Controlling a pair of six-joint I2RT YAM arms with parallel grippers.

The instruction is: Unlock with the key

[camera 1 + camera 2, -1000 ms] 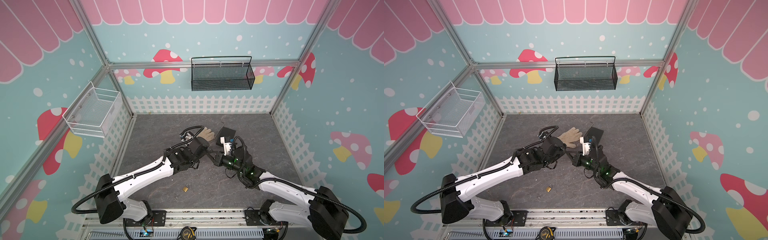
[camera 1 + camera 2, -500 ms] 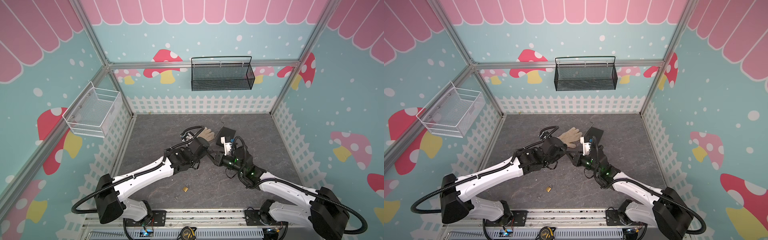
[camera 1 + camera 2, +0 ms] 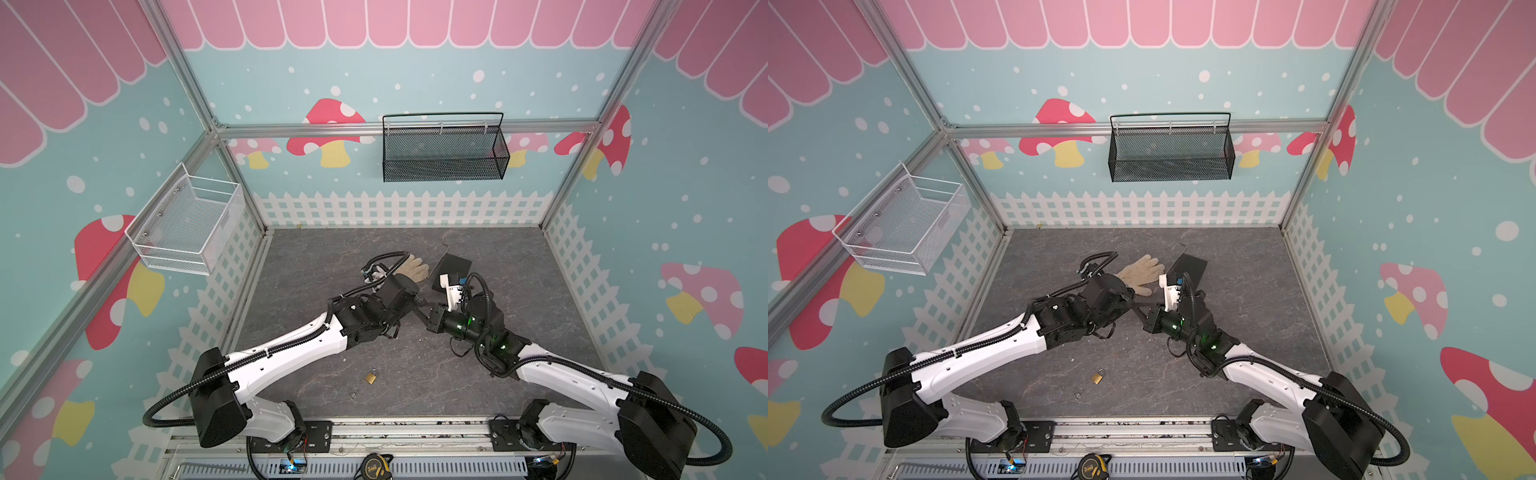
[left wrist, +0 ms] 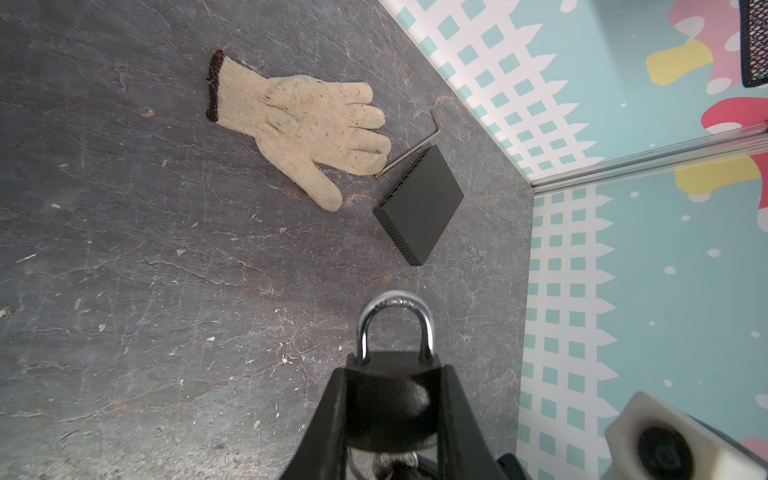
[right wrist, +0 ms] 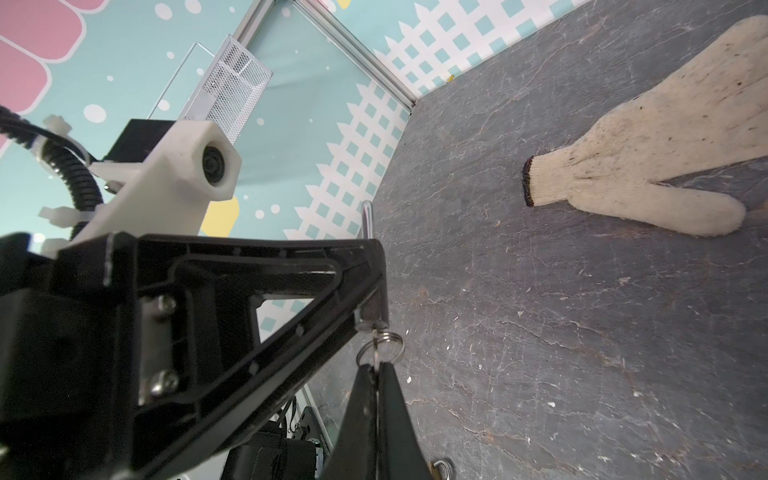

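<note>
step: turn key | left end effector (image 4: 397, 374): holds black padlock with silver loop (image 4: 388, 399) above grey desk (image 4: 166, 291) | right end effector (image 5: 376, 368): pinched shut on small silver key (image 5: 376, 347), likely in the lock's bottom | tip: hold lock steady, twist slowly, no bending

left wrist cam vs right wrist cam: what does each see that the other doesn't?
Left wrist only: black box with a hex key beside it. Right wrist only: white mesh basket, plus a clear look at the right gripper shut on the key. Both: padlock clamped in the left gripper, and the glove.
</note>
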